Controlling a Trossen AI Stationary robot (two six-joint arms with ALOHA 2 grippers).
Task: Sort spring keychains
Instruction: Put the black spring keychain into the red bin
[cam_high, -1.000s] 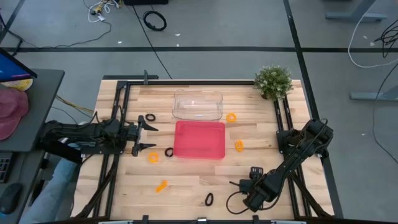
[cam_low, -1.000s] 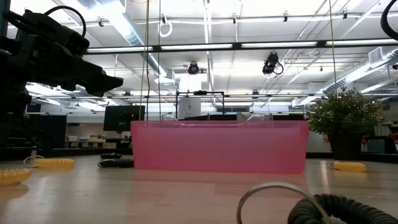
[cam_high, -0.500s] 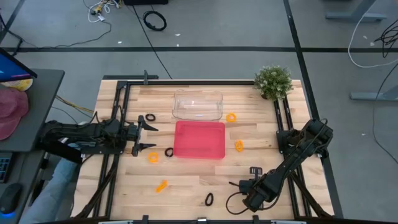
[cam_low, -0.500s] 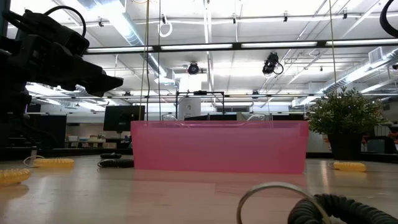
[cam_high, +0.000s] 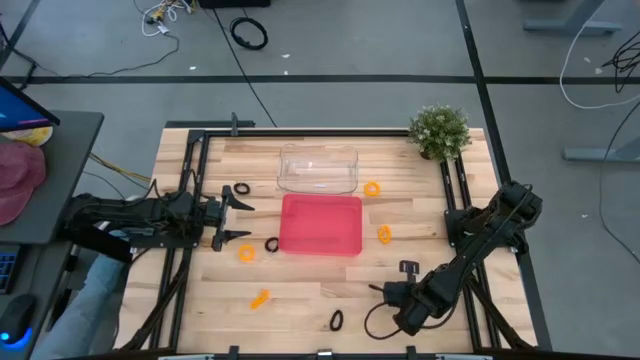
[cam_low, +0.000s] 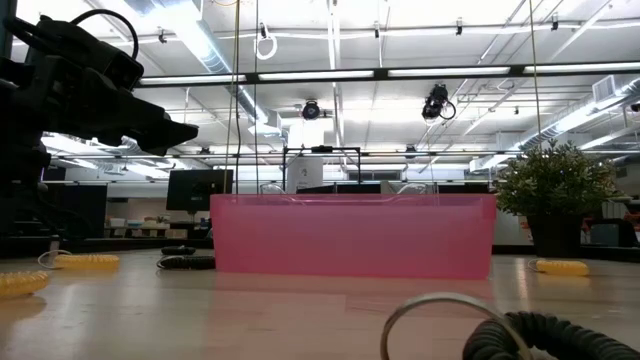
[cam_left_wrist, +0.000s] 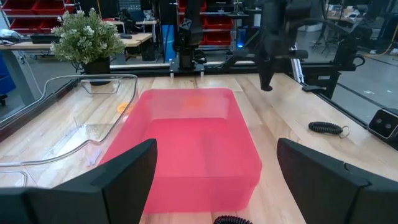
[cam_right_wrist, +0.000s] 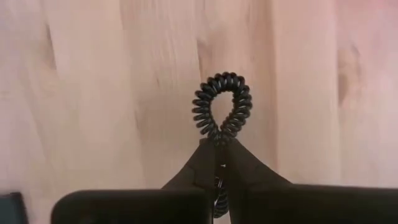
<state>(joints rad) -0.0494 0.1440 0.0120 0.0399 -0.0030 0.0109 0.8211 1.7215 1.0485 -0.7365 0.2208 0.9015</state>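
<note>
Left end effector (cam_high: 232, 220) spread wide, empty, idle, facing pink tray (cam_high: 321, 224) ahead. Right end effector (cam_right_wrist: 219, 147) pinched tight on black spring keychain (cam_right_wrist: 222, 106), loop protruding beyond fingertips above table (cam_right_wrist: 93, 93), likely for carry trayward.

Grey concrete floor (cam_high: 340, 40), black cable coil (cam_high: 249, 33) on it. Grey side desk (cam_high: 50, 170) beside bench's left edge. Ceiling strip lights (cam_low: 300, 78); red shelf bins (cam_left_wrist: 25, 6).

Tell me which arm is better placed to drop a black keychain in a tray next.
Right. The right gripper is already shut on a black spring keychain, lifted over the table's near right part. The left gripper is open and empty, left of the pink tray.
</note>
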